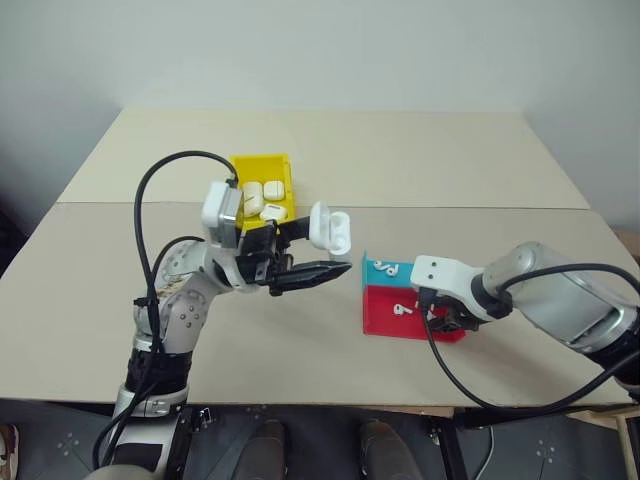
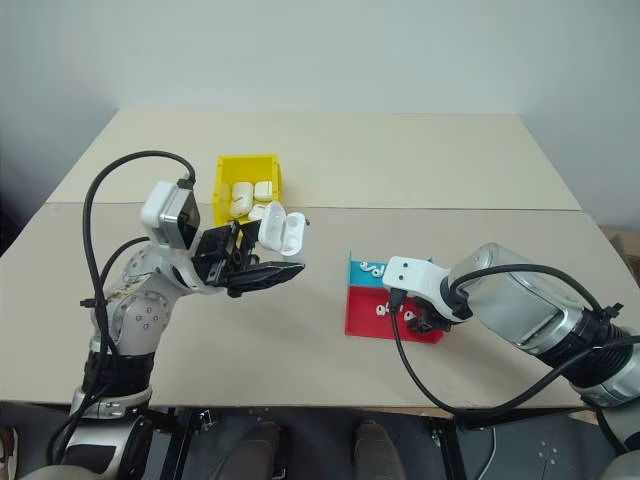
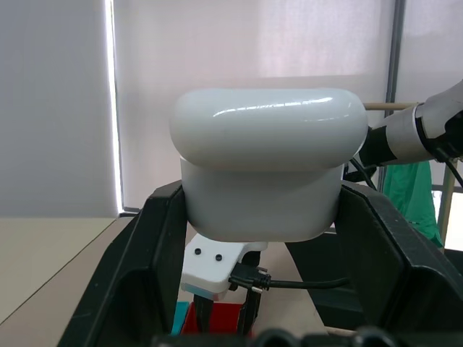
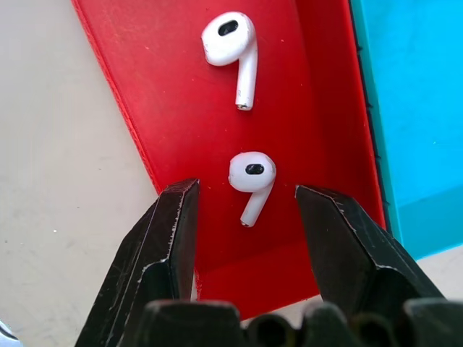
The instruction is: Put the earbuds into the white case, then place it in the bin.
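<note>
Earbuds (image 4: 250,181), glossy white stemmed, on red tray (image 4: 181,130), right pincer (image 4: 246,210) spread, left pincer (image 1: 318,268) clamping rounded white case (image 1: 330,229).

Glossy, smooth white plastic case (image 3: 268,170) and earbuds (image 4: 251,181); matt red plastic tray (image 4: 181,108); bright yellow plastic bin (image 1: 262,165); matt beige surface (image 1: 400,160); scuffed black plastic pincer fingers (image 4: 170,238).

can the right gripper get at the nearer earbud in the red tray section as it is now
Probably yes: the right gripper is open, its fingers either side of the tiny glossy white stemmed earbud lying loose on the flat red plastic tray, nothing between.
</note>
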`<state>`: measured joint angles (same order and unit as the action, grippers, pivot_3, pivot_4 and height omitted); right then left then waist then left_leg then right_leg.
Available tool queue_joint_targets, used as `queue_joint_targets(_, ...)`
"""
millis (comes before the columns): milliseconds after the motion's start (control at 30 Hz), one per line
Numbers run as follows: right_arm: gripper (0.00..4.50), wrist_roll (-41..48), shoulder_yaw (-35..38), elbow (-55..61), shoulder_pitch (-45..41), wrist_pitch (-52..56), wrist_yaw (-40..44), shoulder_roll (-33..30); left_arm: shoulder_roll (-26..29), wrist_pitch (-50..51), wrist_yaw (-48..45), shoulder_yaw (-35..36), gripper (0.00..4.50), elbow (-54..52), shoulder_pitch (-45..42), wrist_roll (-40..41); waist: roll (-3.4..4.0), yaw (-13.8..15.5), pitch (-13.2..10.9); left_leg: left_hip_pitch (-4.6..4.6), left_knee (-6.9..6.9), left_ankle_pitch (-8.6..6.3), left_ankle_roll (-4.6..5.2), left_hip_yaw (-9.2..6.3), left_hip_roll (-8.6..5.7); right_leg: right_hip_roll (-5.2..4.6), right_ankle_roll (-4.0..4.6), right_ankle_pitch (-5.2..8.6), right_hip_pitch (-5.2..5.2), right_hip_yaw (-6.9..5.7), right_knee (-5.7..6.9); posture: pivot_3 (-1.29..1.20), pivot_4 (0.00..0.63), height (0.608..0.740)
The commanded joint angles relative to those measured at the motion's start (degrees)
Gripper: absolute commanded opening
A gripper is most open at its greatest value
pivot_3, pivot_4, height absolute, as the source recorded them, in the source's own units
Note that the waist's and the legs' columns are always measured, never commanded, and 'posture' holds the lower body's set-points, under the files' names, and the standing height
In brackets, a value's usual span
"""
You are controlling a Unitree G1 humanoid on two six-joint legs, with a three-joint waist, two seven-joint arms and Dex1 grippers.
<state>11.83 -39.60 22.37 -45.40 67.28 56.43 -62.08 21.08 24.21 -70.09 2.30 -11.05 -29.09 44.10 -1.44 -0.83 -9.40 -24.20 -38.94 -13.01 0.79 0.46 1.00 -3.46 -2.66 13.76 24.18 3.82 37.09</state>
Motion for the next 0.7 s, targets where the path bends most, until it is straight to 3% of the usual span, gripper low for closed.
queue_joint_targets(33, 2.56, -1.33, 1.06, 0.05, 0.83, -2.39, 1.19, 0.18, 0.79, 0.12, 0.64, 0.18, 2.78, -2.69, -0.13, 1.18, 0.00, 0.01, 0.00, 0.00, 0.00, 0.00, 0.00, 0.00, 0.00, 0.00, 0.00, 0.00, 0.00, 0.00, 0.00, 0.00, 0.150, 0.740)
queue_joint_targets(433, 2.56, -2.80, 1.73, -1.67, 1.99, -4.99, 3.71, 1.13, 1.77, 0.23, 2.11, -0.23, 2.78, -4.32, 1.41, 2.00, 0.00, -0.01, 0.00, 0.02, -0.01, 0.00, 0.00, -0.01, 0.00, 0.00, 0.00, 0.00, -0.03, 0.00, 0.00, 0.00, 0.150, 0.740)
queue_joint_targets(533, 1.97, -3.09, 1.98, -2.21, 2.36, -5.75, 3.93, 1.54, 2.03, 0.27, 2.18, -0.26, 2.78, -4.37, 1.46, 2.05, 0.00, -0.02, 0.00, 0.02, -0.01, 0.00, 0.00, -0.01, 0.00, 0.00, 0.00, 0.00, -0.04, -0.01, 0.00, 0.00, 0.150, 0.740)
queue_joint_targets(667, 0.69, -2.92, 2.52, -1.94, 2.74, -4.96, 4.15, 1.93, 2.39, 0.46, 2.09, -0.29, 2.78, -4.34, 1.44, 2.17, 0.00, -0.01, 0.00, 0.04, -0.01, 0.00, 0.00, -0.01, -0.01, 0.00, 0.00, 0.00, -0.04, -0.01, 0.00, 0.00, 0.150, 0.740)
queue_joint_targets(700, 0.64, -2.87, 2.67, -1.80, 2.83, -4.66, 4.22, 1.94, 2.43, 0.48, 2.09, -0.31, 2.78, -4.34, 1.43, 2.19, 0.00, 0.00, 0.00, 0.04, -0.01, 0.00, 0.00, -0.02, 0.00, 0.01, 0.00, 0.00, -0.05, -0.01, 0.00, 0.00, 0.150, 0.740)
